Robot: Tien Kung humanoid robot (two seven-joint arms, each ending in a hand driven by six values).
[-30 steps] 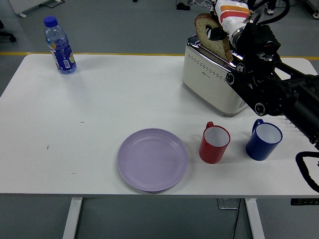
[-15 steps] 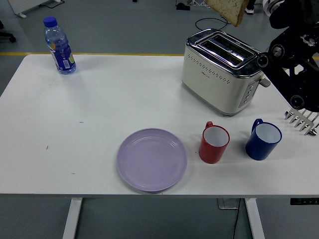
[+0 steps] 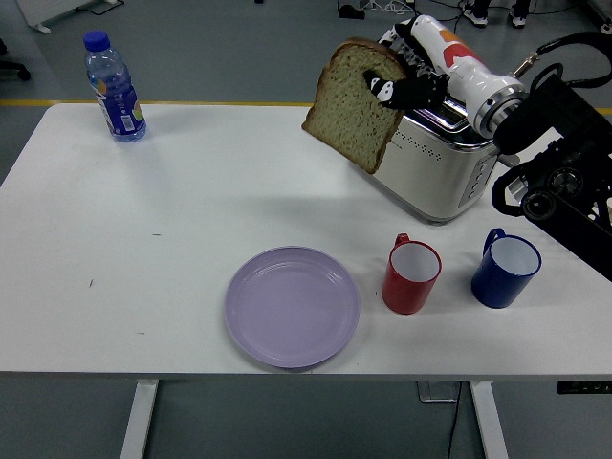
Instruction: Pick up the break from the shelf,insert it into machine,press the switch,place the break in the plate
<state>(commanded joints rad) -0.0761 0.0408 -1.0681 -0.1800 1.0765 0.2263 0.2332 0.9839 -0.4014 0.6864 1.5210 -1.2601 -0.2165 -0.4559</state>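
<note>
The white table carries the full set-up. The toaster stands at the far right, partly hidden behind the bread and the arm. The purple plate lies near the front edge, empty. A red mug and a blue mug stand to the right of the plate; a water bottle stands at the far left corner.

The right hand enters from the right and holds the bread slice in the air, tilted, at the toaster's left end and clear of the table. The fingers are closed over the slice's upper right edge; one dark fingertip shows on its face. The left hand is not visible.

Judged step: the final one, transfer of the bread to the plate. The slice is out of the toaster and well apart from the plate.

Next move, as a judgement: carry the slice forward and leftward, lower it over the plate's centre, level it, then release. Keep the arm clear of the red mug, which stands just beside the plate.
</note>
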